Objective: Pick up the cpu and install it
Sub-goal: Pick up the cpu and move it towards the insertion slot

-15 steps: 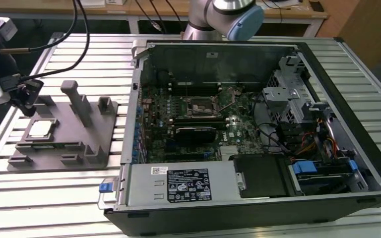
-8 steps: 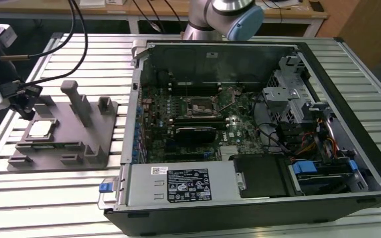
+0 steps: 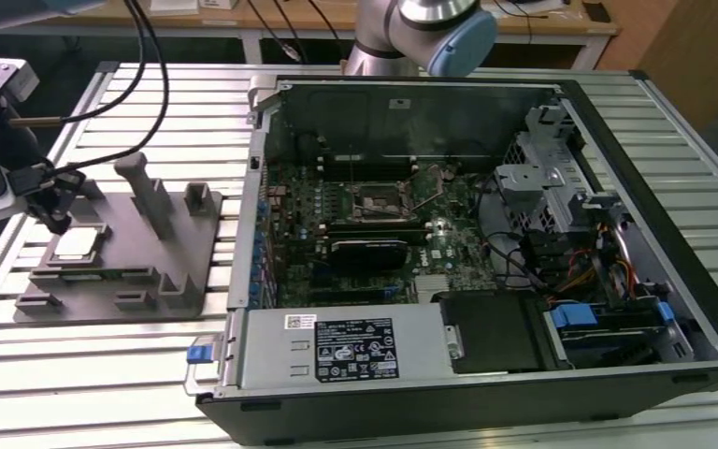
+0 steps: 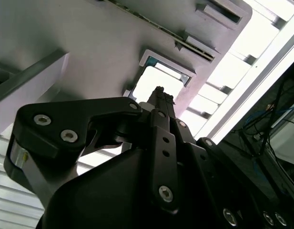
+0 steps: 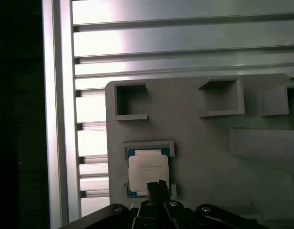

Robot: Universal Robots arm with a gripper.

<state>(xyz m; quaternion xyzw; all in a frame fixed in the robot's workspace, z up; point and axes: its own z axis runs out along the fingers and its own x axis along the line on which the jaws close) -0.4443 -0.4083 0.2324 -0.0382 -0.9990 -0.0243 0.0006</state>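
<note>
**Gripper poised at the cpu on its storage fixture**

The cpu [image 3: 76, 245] lies flat, pale metal top upward, in a shallow square recess of the grey fixture [image 3: 135, 264]. The fixture stands on the slatted aluminium table [image 3: 109, 374], toward the exterior view's left. The chip remains seated in this recess and has not been lifted.

The gripper [image 3: 59, 224] points down directly over the chip. In the first wrist view its dark tips [image 5: 157, 185] overlap one edge of the cpu [image 5: 147, 171]. Whether they touch the metal top cannot be told. In both wrist views the fingers are drawn together into a single narrow point, with no gap showing and nothing held between them.

One tall upright post rises from the fixture beside the recess.

The open computer case [image 3: 459, 412] lies on the table at the exterior view's right, well apart from the chip. Near the middle of its motherboard is the processor socket [image 3: 378, 198]. The base section of the robot arm [image 3: 422, 28] stands behind the case.
</note>
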